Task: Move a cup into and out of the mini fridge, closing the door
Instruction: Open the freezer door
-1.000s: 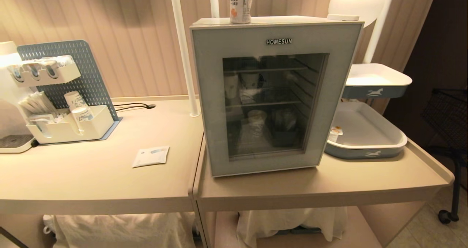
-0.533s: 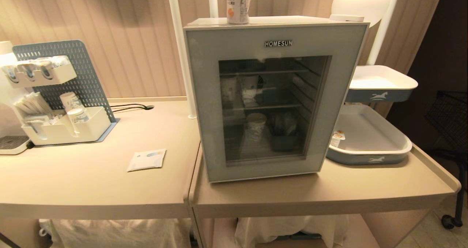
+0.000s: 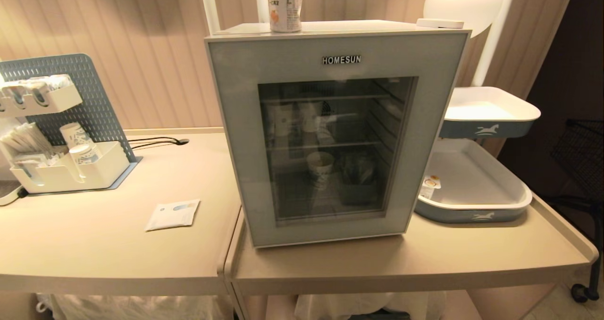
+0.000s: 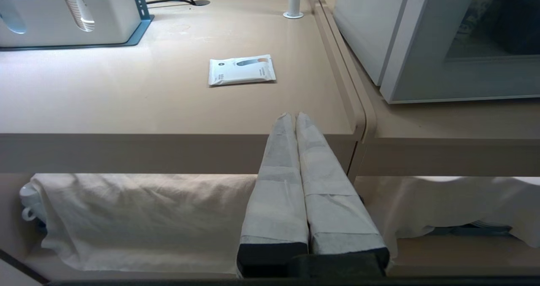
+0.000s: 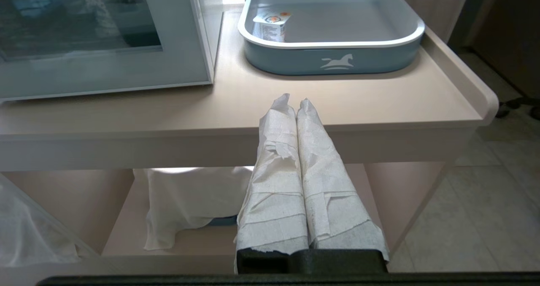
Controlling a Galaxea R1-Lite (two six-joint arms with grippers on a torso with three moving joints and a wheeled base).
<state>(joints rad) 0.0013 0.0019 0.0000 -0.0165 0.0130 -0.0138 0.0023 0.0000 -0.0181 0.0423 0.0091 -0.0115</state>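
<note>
The mini fridge (image 3: pixel 358 26) stands on the right table with its grey-blue glass door (image 3: pixel 427 136) closed. A white cup (image 3: pixel 284 6) with an orange fruit picture stands upright on the fridge's top, near its front left. A second cup of the same kind (image 5: pixel 272 24) sits in the lower tray beside the fridge. Neither gripper shows in the head view. My left gripper (image 4: pixel 292 116) is shut and empty, low before the left table's front edge. My right gripper (image 5: pixel 294 100) is shut and empty before the right table's edge, level with the tray.
A white sachet (image 3: pixel 172 214) lies on the left table. A cup organiser on a blue pegboard (image 3: pixel 71 171) stands at the far left. Two stacked blue-and-white trays (image 3: pixel 476 206) sit right of the fridge. White cloth (image 4: pixel 139 210) hangs under both tables.
The whole head view has shifted: the fridge and tables look larger and further left, so the camera has come closer. Nothing on the tables has moved.
</note>
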